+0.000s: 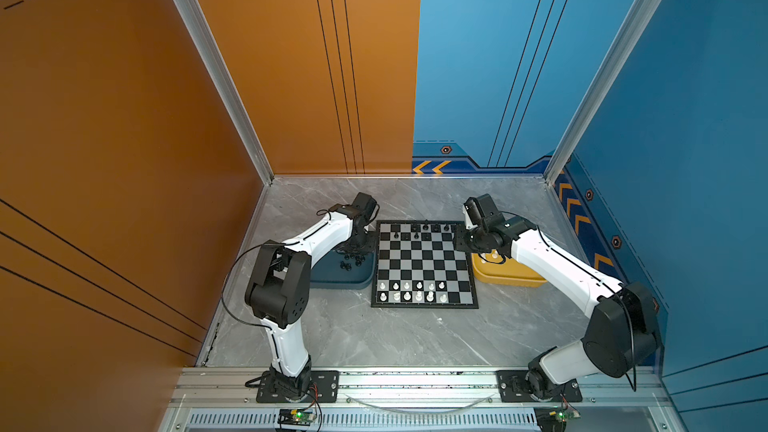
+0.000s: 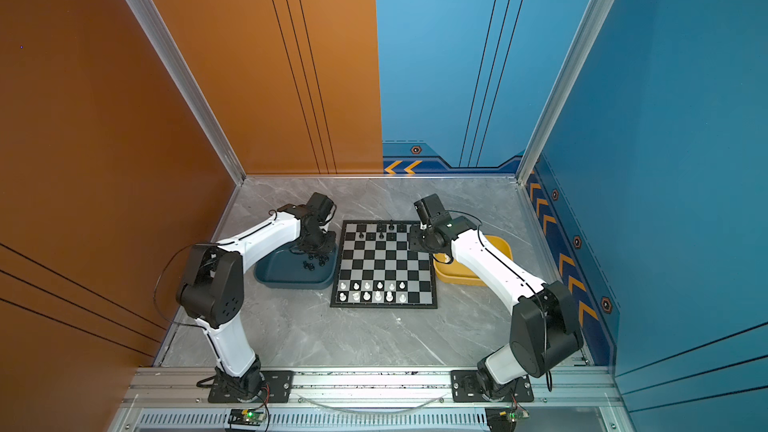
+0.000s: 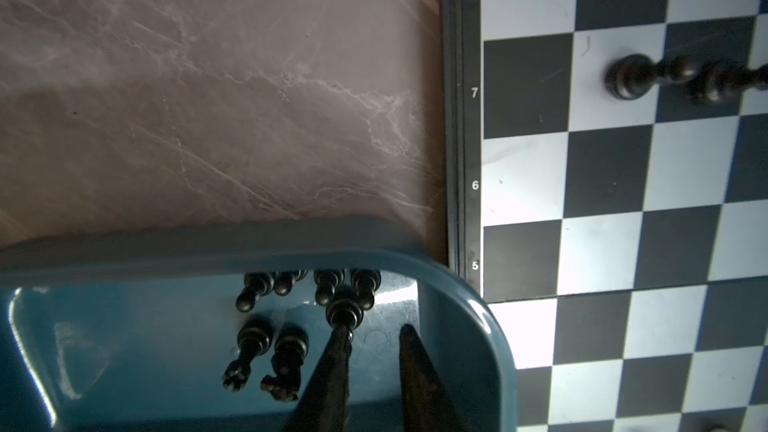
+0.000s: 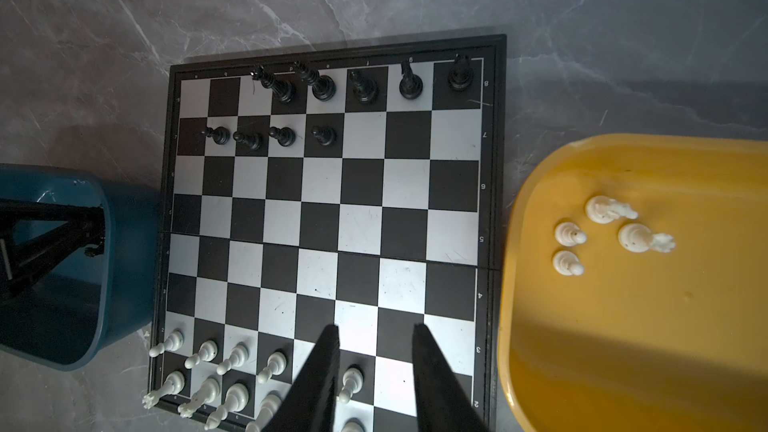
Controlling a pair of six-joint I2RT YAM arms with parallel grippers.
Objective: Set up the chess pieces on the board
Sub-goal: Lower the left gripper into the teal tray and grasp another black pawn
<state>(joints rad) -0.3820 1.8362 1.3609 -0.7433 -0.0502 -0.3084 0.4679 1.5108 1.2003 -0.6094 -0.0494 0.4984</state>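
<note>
The board (image 1: 424, 263) lies mid-table, also in the right wrist view (image 4: 324, 218). Several black chess pieces (image 4: 361, 85) stand on its far rows, and several white ones (image 1: 411, 290) on its near rows. More black pieces (image 3: 291, 313) lie in the dark teal tray (image 3: 124, 347). My left gripper (image 3: 374, 332) is down inside that tray, open. One fingertip (image 3: 343, 338) touches a black piece (image 3: 344, 312), and nothing is between the jaws. My right gripper (image 4: 376, 330) hangs open above the board's right side, holding nothing.
A yellow tray (image 4: 665, 326) right of the board holds several white pieces (image 4: 602, 230). The teal tray (image 1: 332, 280) sits against the board's left edge. Booth walls close in the table on the left, right and back.
</note>
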